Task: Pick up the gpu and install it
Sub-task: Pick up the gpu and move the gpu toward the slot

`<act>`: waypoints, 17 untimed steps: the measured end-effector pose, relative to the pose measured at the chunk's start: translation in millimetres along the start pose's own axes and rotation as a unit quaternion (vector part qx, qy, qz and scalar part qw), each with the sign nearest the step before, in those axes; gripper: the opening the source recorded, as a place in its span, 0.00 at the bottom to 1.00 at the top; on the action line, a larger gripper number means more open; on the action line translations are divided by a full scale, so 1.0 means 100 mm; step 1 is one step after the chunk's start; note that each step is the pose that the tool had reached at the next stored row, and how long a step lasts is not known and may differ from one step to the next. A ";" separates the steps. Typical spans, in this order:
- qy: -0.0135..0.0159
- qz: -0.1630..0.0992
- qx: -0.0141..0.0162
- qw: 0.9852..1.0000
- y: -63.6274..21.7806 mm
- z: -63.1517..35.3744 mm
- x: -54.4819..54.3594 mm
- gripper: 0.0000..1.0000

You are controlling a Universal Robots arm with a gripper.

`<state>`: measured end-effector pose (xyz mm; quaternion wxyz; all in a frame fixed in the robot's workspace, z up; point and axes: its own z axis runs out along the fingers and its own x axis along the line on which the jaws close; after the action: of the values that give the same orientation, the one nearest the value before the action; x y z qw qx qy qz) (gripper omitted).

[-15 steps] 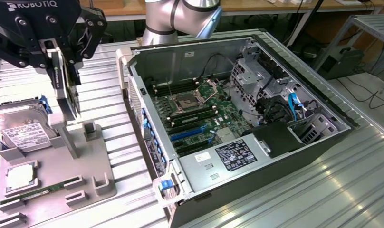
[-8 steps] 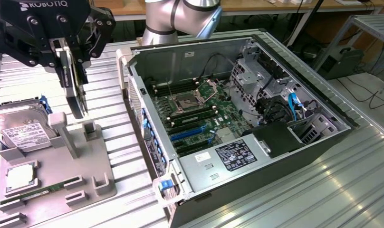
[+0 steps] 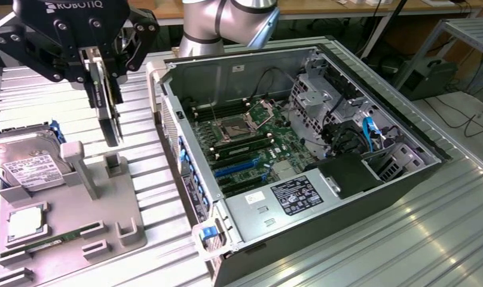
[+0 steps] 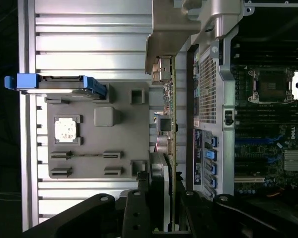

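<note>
Both faces of the gpu (image 3: 110,122) are pinched near its top edge in my gripper (image 3: 103,67), so the card hangs upright and edge-on over the grey holder (image 3: 70,209), just beside the open case (image 3: 225,57) on the exterior view's left. I judge it light and stiff but fragile, with a bare board, a fan and a connector edge that want no squeezing or knocks. A firm hold high on the board, clear of the fan and the bottom contacts, seems right to me.

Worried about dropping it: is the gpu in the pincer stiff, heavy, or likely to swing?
Likely stiff: the gpu hangs straight below the pincer. Gripped near its top only, it may pivot if bumped. Thin board, probably fragile against the computer case.
</note>
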<state>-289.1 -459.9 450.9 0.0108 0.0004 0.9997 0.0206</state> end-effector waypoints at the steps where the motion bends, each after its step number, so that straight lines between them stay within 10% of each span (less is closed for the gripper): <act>1: 0.000 0.000 0.000 1.000 0.000 0.000 -0.01 0.28; 17: 0.000 0.000 0.000 1.000 0.000 0.003 -0.17 0.28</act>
<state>-272.3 -459.9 450.9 0.0108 0.0004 0.9997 0.0205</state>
